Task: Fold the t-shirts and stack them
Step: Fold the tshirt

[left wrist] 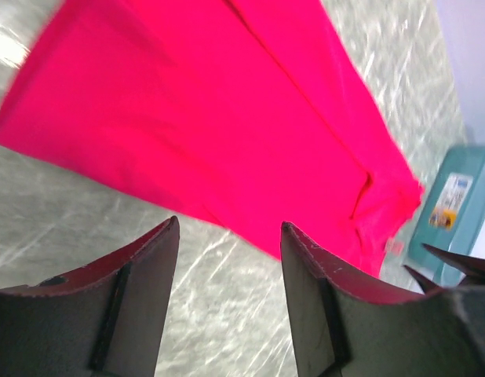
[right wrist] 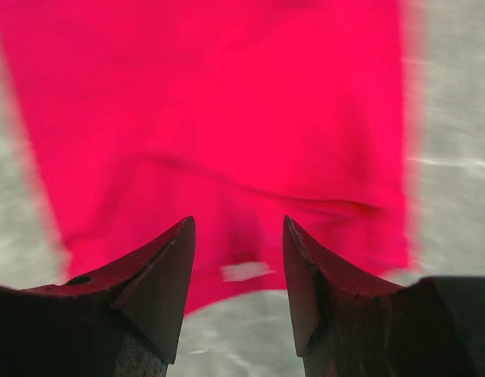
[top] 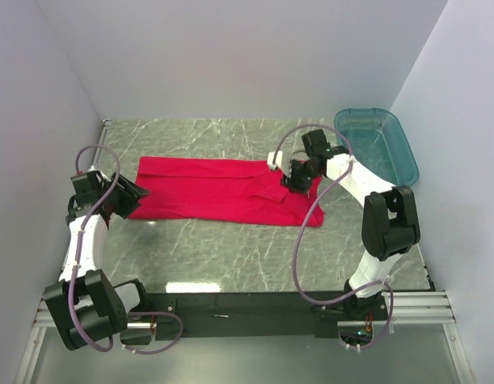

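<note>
One red t-shirt (top: 219, 190) lies flat on the marble table as a long folded strip running left to right. My left gripper (top: 138, 194) sits at the strip's left end. In the left wrist view this gripper (left wrist: 231, 224) is open over bare table, with the t-shirt (left wrist: 219, 118) just ahead of it. My right gripper (top: 293, 182) hovers over the strip's right end. The right wrist view shows that gripper (right wrist: 239, 221) open and holding nothing, above the t-shirt (right wrist: 219, 118) near its edge and white label (right wrist: 244, 271).
A teal see-through tub (top: 378, 144) stands at the back right corner, also visible in the left wrist view as the tub (left wrist: 454, 204). Grey walls close in the table on three sides. Bare marble table (top: 231, 256) lies in front of the shirt.
</note>
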Robot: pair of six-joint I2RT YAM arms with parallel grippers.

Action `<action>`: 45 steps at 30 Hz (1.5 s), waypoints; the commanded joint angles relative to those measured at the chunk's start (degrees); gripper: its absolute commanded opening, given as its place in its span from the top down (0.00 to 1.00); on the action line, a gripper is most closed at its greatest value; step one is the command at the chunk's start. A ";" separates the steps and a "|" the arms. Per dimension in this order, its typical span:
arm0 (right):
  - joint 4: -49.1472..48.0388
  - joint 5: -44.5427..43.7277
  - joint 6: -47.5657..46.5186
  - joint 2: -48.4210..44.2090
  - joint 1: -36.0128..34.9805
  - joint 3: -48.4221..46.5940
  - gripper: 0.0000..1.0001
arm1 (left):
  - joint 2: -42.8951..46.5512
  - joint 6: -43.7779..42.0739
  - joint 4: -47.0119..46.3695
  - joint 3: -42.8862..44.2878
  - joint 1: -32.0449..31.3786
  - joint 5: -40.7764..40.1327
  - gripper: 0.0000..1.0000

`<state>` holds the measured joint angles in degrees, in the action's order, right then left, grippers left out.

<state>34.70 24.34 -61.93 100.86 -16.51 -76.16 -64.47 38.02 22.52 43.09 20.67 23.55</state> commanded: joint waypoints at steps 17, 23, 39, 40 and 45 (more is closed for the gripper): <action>-1.47 -2.89 2.08 5.31 -5.19 1.02 0.49 | 9.45 -5.68 -3.80 -5.21 -0.19 5.80 0.30; -2.53 -5.09 2.43 7.68 -5.99 0.05 0.51 | 9.27 -5.68 -4.07 -5.39 -0.27 5.81 0.29; -1.91 -2.37 3.48 8.30 -6.34 -2.50 0.92 | 8.83 -5.68 -4.33 -5.56 -0.28 6.07 0.29; -2.09 -2.37 3.75 8.21 -6.34 -2.85 0.93 | 8.75 -5.68 -4.33 -5.56 -0.28 6.07 0.29; -3.49 -3.68 7.08 9.96 -6.34 -7.32 0.98 | 8.66 -5.59 -4.33 -5.56 -0.36 6.07 0.29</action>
<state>33.45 20.56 -57.71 109.43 -22.37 -78.41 -56.27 33.63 20.38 37.69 20.56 28.34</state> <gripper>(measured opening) 0.037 0.707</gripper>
